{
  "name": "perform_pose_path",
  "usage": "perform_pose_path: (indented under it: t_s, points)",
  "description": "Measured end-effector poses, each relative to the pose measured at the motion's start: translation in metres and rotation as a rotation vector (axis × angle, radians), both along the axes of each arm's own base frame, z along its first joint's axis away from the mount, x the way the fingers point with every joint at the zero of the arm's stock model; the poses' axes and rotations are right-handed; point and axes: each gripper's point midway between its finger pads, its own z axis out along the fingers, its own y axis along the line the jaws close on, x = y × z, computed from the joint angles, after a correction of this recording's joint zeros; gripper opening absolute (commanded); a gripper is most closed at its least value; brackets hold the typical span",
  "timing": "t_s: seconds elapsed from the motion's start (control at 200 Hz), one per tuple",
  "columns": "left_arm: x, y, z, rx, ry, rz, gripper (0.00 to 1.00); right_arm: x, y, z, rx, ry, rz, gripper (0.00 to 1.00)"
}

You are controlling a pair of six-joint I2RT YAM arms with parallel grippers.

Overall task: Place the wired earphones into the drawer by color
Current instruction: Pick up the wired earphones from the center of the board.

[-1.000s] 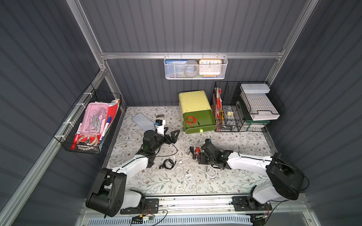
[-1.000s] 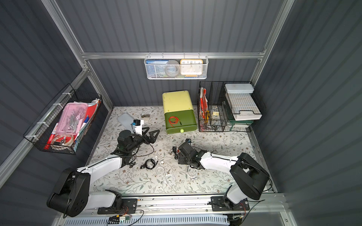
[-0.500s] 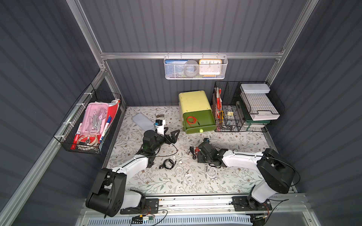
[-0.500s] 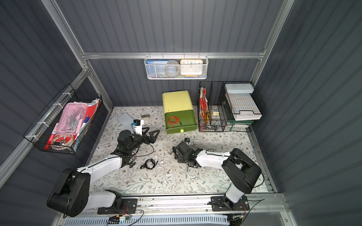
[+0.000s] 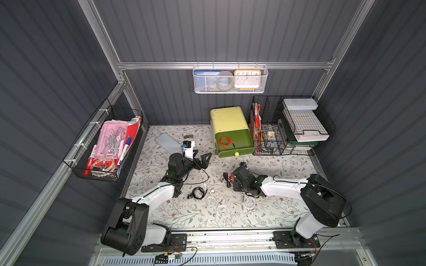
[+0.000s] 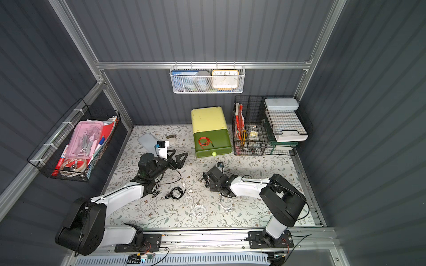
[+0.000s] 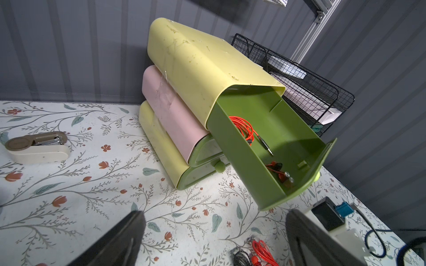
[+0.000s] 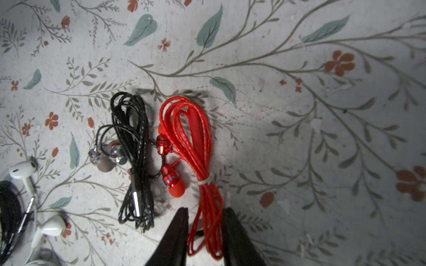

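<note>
Lying lengthwise within the right gripper (image 8: 205,210), red earphone coil (image 8: 196,147) not yet clamped, loops pointed away, jaws drawn narrower than before.

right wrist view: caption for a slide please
Fingers straddle the bundled red earphones, with the black earphones coiled beside them on the floral tabletop.

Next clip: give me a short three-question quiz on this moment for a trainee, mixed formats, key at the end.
1. True or false: the open green drawer is empty.
2. Which earphone bundle lies between the fingers of the right gripper? A black, B red, C white.
3. Fill in: the fingers of the left gripper stand ____.

Key
1. False: a red set lies inside.
2. B, the red bundle on the table.
3. Open.
</note>
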Motion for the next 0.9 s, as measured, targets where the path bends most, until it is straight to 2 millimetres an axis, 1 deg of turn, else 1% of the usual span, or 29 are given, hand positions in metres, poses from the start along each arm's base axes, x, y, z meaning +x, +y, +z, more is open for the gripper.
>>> perform_pose_path:
  t_s: [0.07,0.19,0.27,0.3,0.42,0.475,0.715,0.836,0.901]
  points:
    - [0.0,0.0,0.0,0.0,0.0,0.0,0.99,0.0,0.0,0.0,0.002,0.001,-0.004,0.17]
    - [0.0,0.0,0.0,0.0,0.0,0.0,0.99,0.0,0.0,0.0,0.0,0.001,-0.002,0.09]
    - [0.0,0.0,0.0,0.0,0.0,0.0,0.99,0.0,0.0,0.0,0.001,0.002,-0.004,0.07]
    - [0.0,0.0,0.0,0.0,0.0,0.0,0.99,0.0,0.0,0.0,0.001,0.002,-0.004,0.05]
    - [0.0,0.0,0.0,0.0,0.0,0.0,0.99,0.0,0.0,0.0,0.001,0.002,-0.005,0.04]
    - [0.0,0.0,0.0,0.0,0.0,0.0,0.99,0.0,-0.001,0.0,0.001,0.003,-0.005,0.01]
    - [0.0,0.0,0.0,0.0,0.0,0.0,0.99,-0.003,-0.003,0.003,-0.002,0.006,-0.003,0.0]
    - [0.0,0.0,0.0,0.0,0.0,0.0,0.99,-0.006,-0.005,0.01,0.001,0.007,0.002,0.0]
    - [0.0,0.0,0.0,0.0,0.0,0.0,0.99,-0.008,-0.006,0.018,0.011,0.004,0.005,0.0]
